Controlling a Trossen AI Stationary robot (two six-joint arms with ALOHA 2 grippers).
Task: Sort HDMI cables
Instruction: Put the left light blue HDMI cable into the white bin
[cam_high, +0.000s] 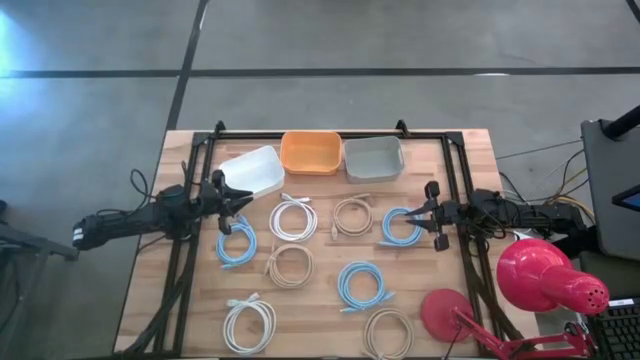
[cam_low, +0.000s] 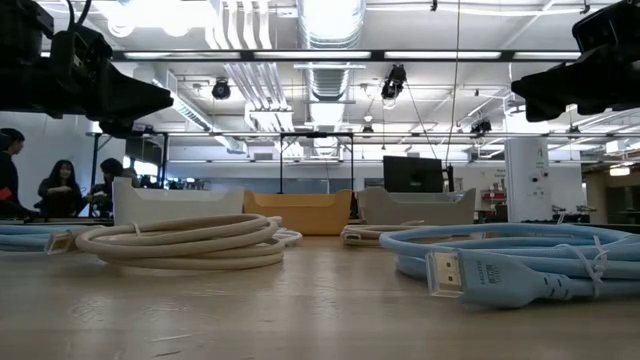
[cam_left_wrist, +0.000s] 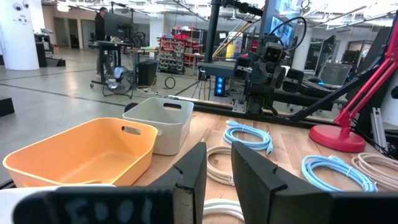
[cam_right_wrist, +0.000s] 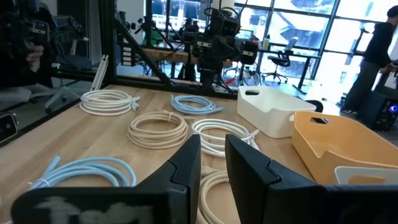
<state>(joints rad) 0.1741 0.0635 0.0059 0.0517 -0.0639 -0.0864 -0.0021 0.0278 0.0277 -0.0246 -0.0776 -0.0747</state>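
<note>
Eight coiled cables (cam_high: 293, 218) lie spread over the counter (cam_high: 190, 305), below three bins (cam_high: 310, 152) at 12 o'clock. Left end effector (cam_high: 245, 204) at 9 o'clock and right end effector (cam_high: 418, 217) at 3 o'clock hover, fingers slightly apart, empty.

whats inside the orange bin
Nothing shows inside the orange bin: the high view sees its bare floor, and all cable coils lie on the table. The left wrist view hides only its near corner.
</note>
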